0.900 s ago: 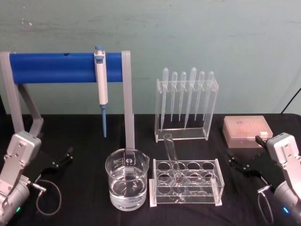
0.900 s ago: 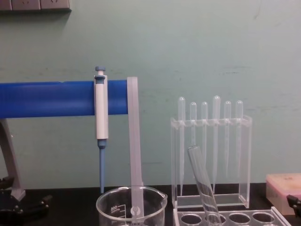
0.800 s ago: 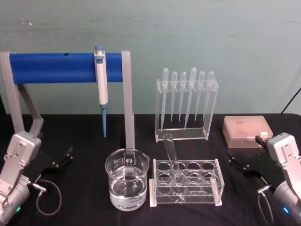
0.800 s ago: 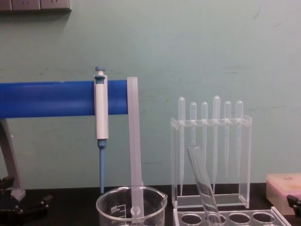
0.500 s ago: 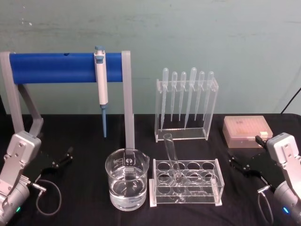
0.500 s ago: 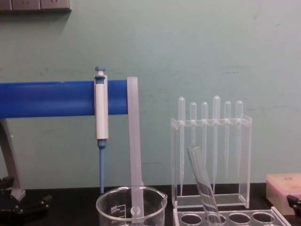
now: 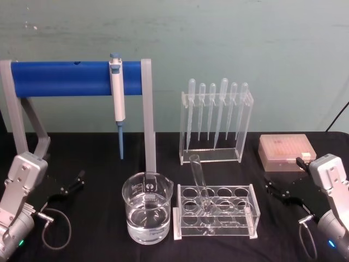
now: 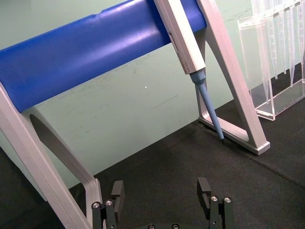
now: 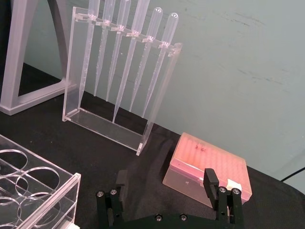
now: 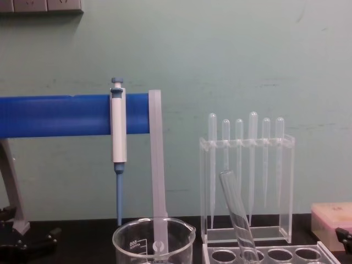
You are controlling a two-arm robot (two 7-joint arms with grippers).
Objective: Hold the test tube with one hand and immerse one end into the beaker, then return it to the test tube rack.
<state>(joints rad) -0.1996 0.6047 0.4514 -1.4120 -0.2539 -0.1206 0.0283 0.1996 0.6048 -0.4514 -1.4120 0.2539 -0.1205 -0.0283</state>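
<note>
Nothing has moved in the last moment, so the job has not started yet. The left gripper [image 7: 72, 184] sits low with its fingers spread and nothing in them. To its right, well apart, stands the beaker [image 7: 148, 191] with water [image 7: 147, 226] in it. Next comes the test tube [image 7: 199, 183]. It is clear glass and leans in the test tube rack [image 7: 252, 204], mouth up. It is well to the left of the right gripper [image 7: 275, 191], whose fingers are spread too.
</note>
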